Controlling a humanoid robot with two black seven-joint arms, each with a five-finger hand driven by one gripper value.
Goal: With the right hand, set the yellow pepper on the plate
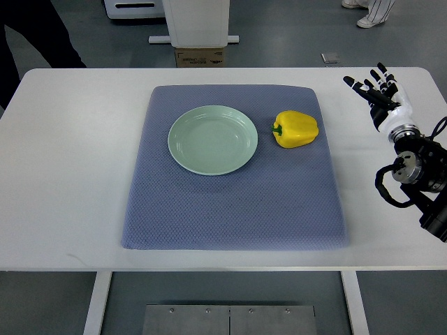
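A yellow pepper (296, 129) with a green stem lies on its side on the blue-grey mat (234, 209), just right of a pale green plate (212, 139). The plate holds nothing. My right hand (374, 87) hovers over the bare table at the far right, well to the right of the pepper, fingers spread and holding nothing. Its arm comes in from the right edge. The left arm does not show.
The white table (63, 174) carries the mat in its middle. Beyond the far edge stand a white pedestal with a cardboard box (200, 56), a person's dark leg at the top left and shoes at the top right.
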